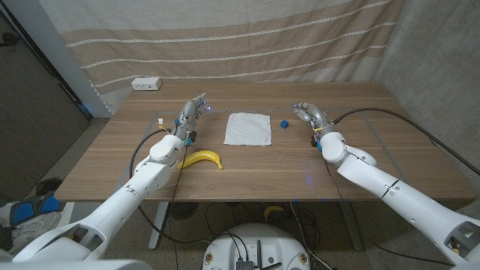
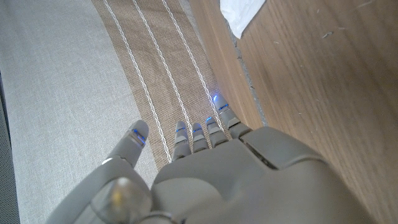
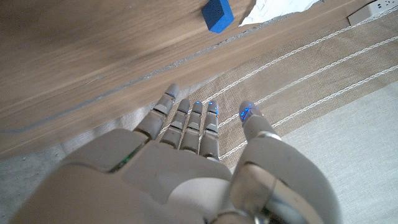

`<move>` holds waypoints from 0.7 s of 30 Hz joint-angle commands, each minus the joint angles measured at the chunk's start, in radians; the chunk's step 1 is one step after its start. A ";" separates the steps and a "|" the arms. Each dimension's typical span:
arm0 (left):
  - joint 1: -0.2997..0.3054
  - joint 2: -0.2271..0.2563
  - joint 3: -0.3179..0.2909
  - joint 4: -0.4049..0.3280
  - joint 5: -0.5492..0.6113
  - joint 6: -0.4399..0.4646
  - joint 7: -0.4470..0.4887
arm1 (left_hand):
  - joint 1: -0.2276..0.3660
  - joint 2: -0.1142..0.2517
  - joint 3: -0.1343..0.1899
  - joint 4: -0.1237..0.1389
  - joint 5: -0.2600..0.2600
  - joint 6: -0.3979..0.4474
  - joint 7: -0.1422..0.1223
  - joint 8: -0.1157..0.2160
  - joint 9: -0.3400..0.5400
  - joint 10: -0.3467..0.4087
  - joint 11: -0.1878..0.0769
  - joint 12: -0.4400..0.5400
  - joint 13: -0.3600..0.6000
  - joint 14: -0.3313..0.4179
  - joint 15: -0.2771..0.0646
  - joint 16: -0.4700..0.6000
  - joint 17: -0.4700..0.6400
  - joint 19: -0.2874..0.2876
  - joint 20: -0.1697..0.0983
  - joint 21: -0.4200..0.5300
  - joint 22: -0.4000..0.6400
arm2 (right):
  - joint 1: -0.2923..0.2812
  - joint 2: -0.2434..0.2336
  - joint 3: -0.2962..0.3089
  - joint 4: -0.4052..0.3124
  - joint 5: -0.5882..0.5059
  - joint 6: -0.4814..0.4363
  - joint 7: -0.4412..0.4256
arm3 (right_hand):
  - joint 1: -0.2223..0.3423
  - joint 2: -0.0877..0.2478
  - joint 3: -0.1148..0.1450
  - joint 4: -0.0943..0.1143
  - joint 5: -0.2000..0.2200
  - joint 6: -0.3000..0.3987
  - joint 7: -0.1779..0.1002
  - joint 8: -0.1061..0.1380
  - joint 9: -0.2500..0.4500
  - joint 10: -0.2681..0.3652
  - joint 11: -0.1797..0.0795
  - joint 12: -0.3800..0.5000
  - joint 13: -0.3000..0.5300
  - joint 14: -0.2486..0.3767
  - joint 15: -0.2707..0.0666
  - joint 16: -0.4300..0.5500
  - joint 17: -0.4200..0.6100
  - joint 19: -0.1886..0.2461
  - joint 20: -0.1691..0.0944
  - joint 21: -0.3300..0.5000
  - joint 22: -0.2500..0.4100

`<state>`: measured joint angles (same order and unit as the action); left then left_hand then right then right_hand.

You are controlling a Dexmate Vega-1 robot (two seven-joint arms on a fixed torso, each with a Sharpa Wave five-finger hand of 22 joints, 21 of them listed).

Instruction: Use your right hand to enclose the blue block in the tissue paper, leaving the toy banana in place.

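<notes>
A small blue block [image 1: 284, 124] sits on the wooden table just right of a white tissue paper [image 1: 248, 128] spread flat at the table's middle. The block [image 3: 217, 15] and a tissue corner [image 3: 280, 7] also show in the right wrist view. A yellow toy banana [image 1: 203, 159] lies nearer the front, left of the tissue. My right hand [image 1: 310, 115] hovers right of the block, fingers extended and apart, holding nothing. My left hand [image 1: 192, 114] stands left of the tissue, fingers straight, empty. A tissue edge [image 2: 241, 12] appears in the left wrist view.
A white power strip [image 1: 146, 84] lies at the table's back left corner. A striped curtain [image 1: 225, 37] hangs behind the table. Black cables trail from both arms across the table's surface [image 1: 390, 142].
</notes>
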<state>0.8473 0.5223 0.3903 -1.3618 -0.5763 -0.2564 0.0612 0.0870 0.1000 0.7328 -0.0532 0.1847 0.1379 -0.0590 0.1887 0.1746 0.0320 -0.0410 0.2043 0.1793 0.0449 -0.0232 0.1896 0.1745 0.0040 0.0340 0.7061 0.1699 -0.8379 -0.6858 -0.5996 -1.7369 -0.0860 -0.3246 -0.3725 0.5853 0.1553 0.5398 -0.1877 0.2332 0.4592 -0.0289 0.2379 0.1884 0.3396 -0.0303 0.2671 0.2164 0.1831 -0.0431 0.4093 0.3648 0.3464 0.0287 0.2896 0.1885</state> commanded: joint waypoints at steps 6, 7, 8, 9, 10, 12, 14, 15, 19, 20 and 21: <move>0.013 0.007 -0.004 -0.023 -0.003 0.016 0.013 | -0.013 0.029 0.003 -0.008 0.000 0.016 0.002 0.006 0.006 0.009 -0.003 0.003 0.003 0.010 -0.004 0.005 0.004 0.002 0.012 -0.005 0.005 | 0.025 0.016 -0.057 0.005 -0.076 -0.051 0.012 | 0.062 -0.011 0.008 -0.003 0.003 0.059 0.009 0.018 0.005 0.028 -0.003 0.011 0.004 0.011 -0.047 0.004 0.000 0.023 0.003 0.012 0.003; 0.013 0.009 -0.003 -0.022 -0.001 0.015 0.011 | -0.013 0.029 0.004 -0.008 0.000 0.016 0.003 0.006 0.006 0.010 -0.003 0.003 0.003 0.010 -0.004 0.005 0.004 0.002 0.012 -0.005 0.005 | 0.026 0.018 -0.060 0.006 -0.080 -0.054 0.012 | 0.064 -0.012 0.008 -0.003 0.003 0.060 0.008 0.018 0.005 0.028 -0.003 0.011 0.004 0.012 -0.049 0.004 0.000 0.023 0.002 0.012 0.003; 0.012 0.009 -0.002 -0.021 0.000 0.014 0.009 | -0.014 0.029 0.004 -0.008 0.000 0.016 0.003 0.006 0.006 0.010 -0.003 0.003 0.003 0.010 -0.004 0.005 0.004 0.002 0.012 -0.005 0.005 | 0.028 0.019 -0.062 0.006 -0.083 -0.057 0.014 | 0.066 -0.013 0.008 -0.003 0.003 0.062 0.009 0.018 0.005 0.029 -0.002 0.011 0.004 0.012 -0.049 0.004 -0.001 0.024 0.002 0.013 0.003; 0.012 0.009 -0.003 -0.022 -0.002 0.015 0.009 | -0.014 0.029 0.004 -0.008 0.000 0.016 0.004 0.006 0.006 0.010 -0.003 0.003 0.003 0.010 -0.004 0.005 0.004 0.003 0.012 -0.005 0.005 | 0.029 0.020 -0.064 0.008 -0.084 -0.056 0.015 | 0.067 -0.013 0.008 -0.003 0.003 0.063 0.008 0.018 0.005 0.030 -0.002 0.011 0.004 0.012 -0.049 0.004 -0.001 0.024 0.002 0.013 0.003; 0.012 0.009 -0.003 -0.021 -0.002 0.015 0.007 | -0.014 0.029 0.004 -0.008 0.000 0.016 0.004 0.006 0.006 0.011 -0.003 0.003 0.003 0.010 -0.004 0.005 0.004 0.003 0.012 -0.006 0.005 | 0.029 0.021 -0.065 0.010 -0.085 -0.056 0.016 | 0.069 -0.014 0.008 -0.003 0.002 0.065 0.008 0.019 0.005 0.030 -0.003 0.011 0.004 0.012 -0.049 0.004 -0.001 0.025 0.003 0.013 0.003; 0.012 0.010 -0.003 -0.021 -0.002 0.017 0.008 | -0.014 0.029 0.004 -0.009 0.000 0.017 0.004 0.006 0.006 0.011 -0.003 0.003 0.003 0.011 -0.003 0.005 0.004 0.002 0.013 -0.007 0.005 | 0.033 0.024 -0.070 0.011 -0.094 -0.066 0.016 | 0.075 -0.016 0.008 -0.004 0.002 0.069 0.006 0.020 0.005 0.032 -0.002 0.010 0.004 0.013 -0.049 0.004 -0.001 0.027 0.003 0.013 0.002; 0.012 0.011 -0.003 -0.021 -0.004 0.018 0.005 | -0.015 0.029 0.004 -0.009 0.000 0.017 0.004 0.006 0.006 0.011 -0.003 0.003 0.003 0.011 -0.003 0.005 0.004 0.002 0.013 -0.007 0.005 | 0.037 0.028 -0.076 0.015 -0.104 -0.071 0.014 | 0.086 -0.021 0.008 -0.006 0.001 0.074 0.009 0.021 0.005 0.036 -0.002 0.011 0.003 0.015 -0.047 0.005 -0.002 0.030 0.005 0.015 0.002; 0.011 0.011 -0.002 -0.019 -0.003 0.016 0.004 | -0.015 0.029 0.004 -0.009 0.000 0.017 0.004 0.006 0.006 0.011 -0.003 0.003 0.003 0.011 -0.002 0.005 0.004 0.002 0.014 -0.008 0.005 | 0.039 0.031 -0.080 0.017 -0.110 -0.077 0.012 | 0.090 -0.023 0.008 -0.007 0.001 0.076 0.006 0.021 0.005 0.037 -0.003 0.011 0.003 0.015 -0.048 0.005 -0.002 0.032 0.005 0.015 0.002; 0.013 0.011 -0.005 -0.022 -0.008 0.020 0.006 | -0.016 0.029 0.004 -0.010 0.000 0.019 0.006 0.005 0.006 0.014 0.000 0.003 0.003 0.012 -0.001 0.005 0.004 0.003 0.015 -0.009 0.005 | 0.047 0.041 -0.095 0.027 -0.133 -0.090 0.004 | 0.134 -0.050 0.005 -0.011 -0.004 0.100 0.001 0.026 0.004 0.050 -0.010 0.011 0.002 0.027 -0.055 0.007 -0.006 0.045 0.007 0.019 0.001; 0.013 0.012 -0.005 -0.021 -0.007 0.019 0.004 | -0.017 0.029 0.005 -0.010 0.000 0.019 0.006 0.005 0.006 0.014 0.000 0.003 0.003 0.012 -0.002 0.005 0.004 0.003 0.015 -0.010 0.005 | 0.049 0.044 -0.098 0.031 -0.136 -0.091 0.004 | 0.141 -0.054 0.004 -0.011 -0.005 0.106 -0.001 0.028 0.004 0.052 -0.011 0.011 0.002 0.028 -0.055 0.007 -0.007 0.046 0.007 0.019 0.001; 0.013 0.013 -0.004 -0.020 -0.006 0.018 0.003 | -0.017 0.029 0.004 -0.010 0.000 0.019 0.006 0.005 0.006 0.014 0.000 0.003 0.003 0.013 -0.002 0.005 0.004 0.003 0.015 -0.010 0.005 | 0.051 0.045 -0.101 0.032 -0.139 -0.094 0.006 | 0.148 -0.059 0.003 -0.011 -0.007 0.111 -0.001 0.029 0.004 0.055 -0.013 0.011 0.002 0.031 -0.055 0.007 -0.007 0.049 0.008 0.020 0.001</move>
<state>0.8574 0.5310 0.3882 -1.3803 -0.5788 -0.2413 0.0687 0.0829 0.1038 0.7368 -0.0570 0.1848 0.1486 -0.0553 0.1887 0.1795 0.0374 -0.0465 0.2043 0.1793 0.0502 -0.0286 0.1896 0.1744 0.0057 0.0430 0.6986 0.1698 -0.8050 -0.6597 -0.6689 -1.7239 -0.1732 -0.3841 -0.3613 0.7073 0.1043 0.5439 -0.1918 0.2290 0.5538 -0.0307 0.2591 0.1883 0.3827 -0.0409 0.2739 0.2162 0.2006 -0.0359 0.4093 0.3568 0.3828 0.0356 0.3043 0.1884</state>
